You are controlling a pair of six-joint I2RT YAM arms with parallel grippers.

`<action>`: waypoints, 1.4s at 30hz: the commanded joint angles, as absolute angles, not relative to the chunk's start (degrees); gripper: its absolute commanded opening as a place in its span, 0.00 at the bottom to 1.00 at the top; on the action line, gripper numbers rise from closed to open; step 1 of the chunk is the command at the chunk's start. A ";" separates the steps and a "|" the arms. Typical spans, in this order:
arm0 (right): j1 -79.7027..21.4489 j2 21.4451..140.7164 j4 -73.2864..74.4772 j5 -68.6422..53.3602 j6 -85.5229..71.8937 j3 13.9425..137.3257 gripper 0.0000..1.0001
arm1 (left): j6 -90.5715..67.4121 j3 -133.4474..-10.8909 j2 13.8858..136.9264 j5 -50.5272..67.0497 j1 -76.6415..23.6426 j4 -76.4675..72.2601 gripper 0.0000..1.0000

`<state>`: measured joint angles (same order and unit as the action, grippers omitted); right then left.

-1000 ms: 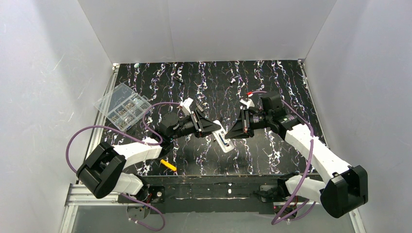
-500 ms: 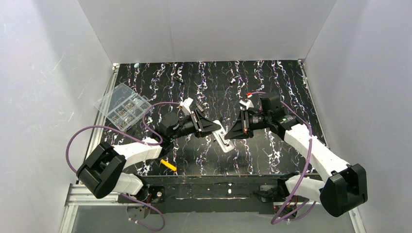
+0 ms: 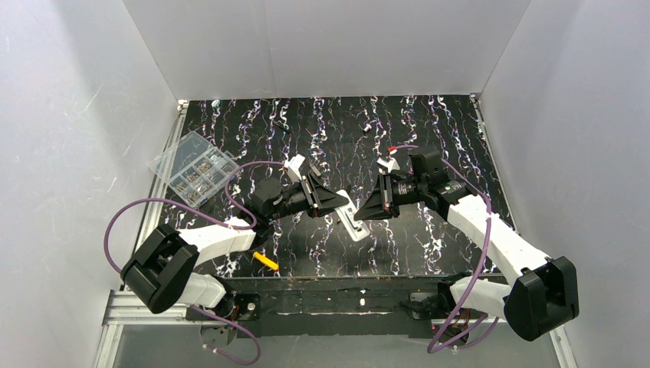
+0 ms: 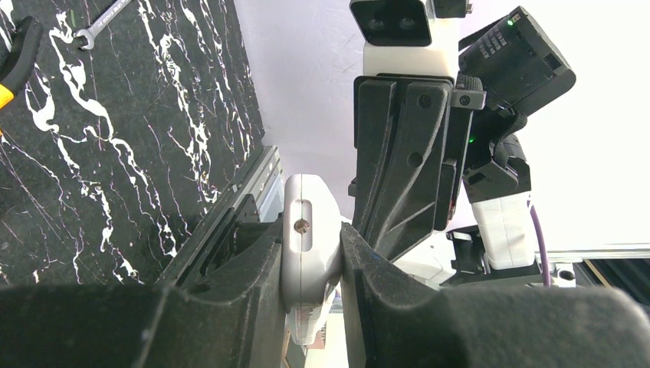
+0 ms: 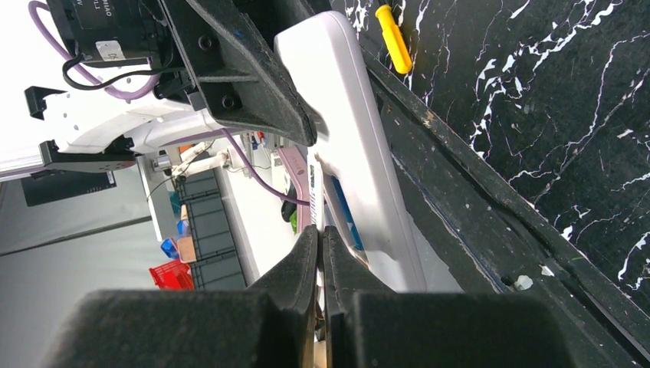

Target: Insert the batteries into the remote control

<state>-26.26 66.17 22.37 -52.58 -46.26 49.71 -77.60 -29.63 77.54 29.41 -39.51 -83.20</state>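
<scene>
My left gripper (image 3: 343,204) is shut on one end of the white remote control (image 3: 353,220) and holds it above the middle of the mat. In the left wrist view the remote's end (image 4: 310,238) is clamped between both fingers. My right gripper (image 3: 365,209) faces it from the right, its tips at the remote. In the right wrist view the right gripper (image 5: 320,234) is shut with nothing visible between its tips. They rest against the remote (image 5: 360,146) beside a blue battery (image 5: 346,218) lying in its recess. I see no other battery.
A clear compartment box (image 3: 195,167) sits at the mat's left edge. A yellow handle (image 3: 267,262) lies near the front edge and also shows in the right wrist view (image 5: 395,38). A small wrench (image 4: 103,19) and small bits (image 3: 366,127) lie at the back.
The right arm has shifted very slightly, its gripper staying at the remote. The left arm and the remote have not moved.
</scene>
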 commanded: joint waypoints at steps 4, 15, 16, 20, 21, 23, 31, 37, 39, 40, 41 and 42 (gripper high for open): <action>-26.02 66.53 23.65 -53.49 -44.42 49.09 0.01 | -77.96 -31.70 76.17 31.46 -39.72 -88.44 0.00; -26.02 66.48 25.44 -53.99 -43.07 48.51 0.01 | -78.05 -31.89 76.27 31.38 -39.72 -88.39 0.00; -26.02 66.45 25.43 -53.97 -43.00 48.47 0.01 | -78.09 -31.94 76.33 31.45 -39.69 -88.36 0.00; -26.02 66.47 25.41 -53.69 -42.98 48.21 0.01 | -78.22 -32.17 76.38 31.62 -39.69 -88.37 0.00; -26.02 66.45 25.46 -53.74 -42.85 48.27 0.01 | -78.22 -32.13 76.36 31.64 -39.69 -88.33 0.00; -26.02 66.53 25.50 -53.79 -42.88 48.34 0.01 | -78.22 -32.14 76.41 31.60 -39.69 -88.33 0.00; -26.02 66.91 24.55 -52.78 -43.64 48.89 0.01 | -78.30 -32.60 76.58 31.77 -39.67 -88.32 0.00; -26.02 67.84 22.09 -52.12 -45.58 49.46 0.01 | -78.31 -32.59 76.49 31.92 -39.72 -88.33 0.00; -26.02 68.02 21.50 -51.89 -45.95 49.67 0.01 | -78.27 -32.60 76.47 31.93 -39.70 -88.31 0.00; -26.02 68.09 21.42 -51.82 -46.09 49.69 0.01 | -78.25 -32.60 76.48 31.98 -39.72 -88.33 0.00; -26.02 68.23 21.29 -51.77 -46.20 49.81 0.01 | -78.23 -32.54 76.49 31.99 -39.68 -88.29 0.00; -26.02 68.27 20.94 -51.74 -46.37 49.76 0.01 | -78.22 -32.47 76.40 31.93 -39.72 -88.30 0.00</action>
<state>-26.26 67.44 22.96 -54.00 -45.56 48.95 -77.56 -29.65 77.58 29.36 -39.51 -82.06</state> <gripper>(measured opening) 0.072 0.252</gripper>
